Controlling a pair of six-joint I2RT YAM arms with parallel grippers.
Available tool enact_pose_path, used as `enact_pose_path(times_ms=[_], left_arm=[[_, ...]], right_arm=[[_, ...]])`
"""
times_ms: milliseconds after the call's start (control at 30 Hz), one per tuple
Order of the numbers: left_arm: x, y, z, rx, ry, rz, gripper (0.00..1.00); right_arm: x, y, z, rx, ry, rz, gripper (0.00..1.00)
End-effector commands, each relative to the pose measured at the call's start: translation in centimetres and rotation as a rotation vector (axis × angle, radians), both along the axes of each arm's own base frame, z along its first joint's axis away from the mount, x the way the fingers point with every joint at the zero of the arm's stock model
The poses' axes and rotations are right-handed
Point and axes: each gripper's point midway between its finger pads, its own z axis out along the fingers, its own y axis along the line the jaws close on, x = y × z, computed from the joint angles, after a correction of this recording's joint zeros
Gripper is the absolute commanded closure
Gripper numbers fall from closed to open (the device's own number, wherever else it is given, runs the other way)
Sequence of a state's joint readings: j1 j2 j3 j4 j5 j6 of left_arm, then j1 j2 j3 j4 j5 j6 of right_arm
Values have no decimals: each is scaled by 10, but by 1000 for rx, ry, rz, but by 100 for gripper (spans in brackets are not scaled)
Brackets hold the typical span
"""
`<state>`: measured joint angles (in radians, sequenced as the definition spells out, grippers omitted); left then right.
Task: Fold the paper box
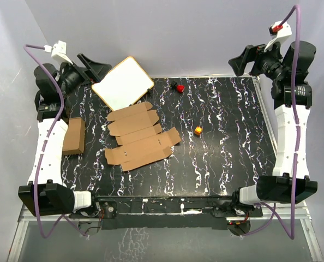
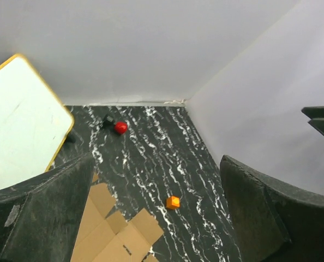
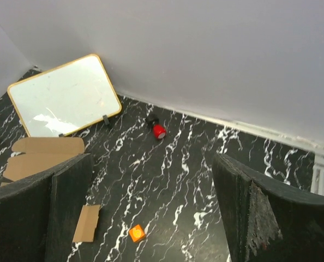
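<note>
Bases sit at the bottom edge, both arms raised toward the upper corners, left gripper [image 1: 99,71] and right gripper [image 1: 239,61] spread wide, holding nothing. Paper box [image 1: 137,136] lies flat, center-left on the desk [image 1: 227,153].

White links [image 1: 48,143], purple cables [image 1: 35,191], black left gripper [image 2: 156,166] and right gripper [image 3: 151,164].

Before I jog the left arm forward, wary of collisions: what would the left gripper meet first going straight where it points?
Probably the grey back wall; the open left gripper frames nothing nearer, though depth is unclear.
</note>
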<state>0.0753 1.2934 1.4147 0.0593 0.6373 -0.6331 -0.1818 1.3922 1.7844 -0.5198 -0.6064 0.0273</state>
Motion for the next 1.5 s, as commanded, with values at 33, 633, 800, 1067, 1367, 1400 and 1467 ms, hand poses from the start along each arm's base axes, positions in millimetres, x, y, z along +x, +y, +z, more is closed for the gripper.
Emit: enact_pose_path(times_ms=[33, 633, 800, 1067, 1367, 1400, 1467], left_arm=[[-16, 12, -24, 41, 55, 89, 3], [-85, 30, -148, 144, 221, 216, 3], [-86, 36, -191, 171, 272, 240, 3], [-75, 39, -231, 148, 326, 265, 3], [-60, 41, -262, 113, 398, 274, 3], [-61, 41, -266, 110, 404, 275, 3], [-63, 40, -274, 97, 415, 274, 3]], right_arm=[[-7, -2, -18, 13, 46, -70, 1], [-79, 60, -105, -55, 142, 264, 1], [-91, 84, -123, 4, 148, 439, 1], [-90, 101, -165, 41, 183, 617, 1], [-88, 102, -200, 67, 206, 659, 1], [-89, 102, -202, 73, 207, 664, 1], [-91, 102, -206, 82, 201, 669, 1]])
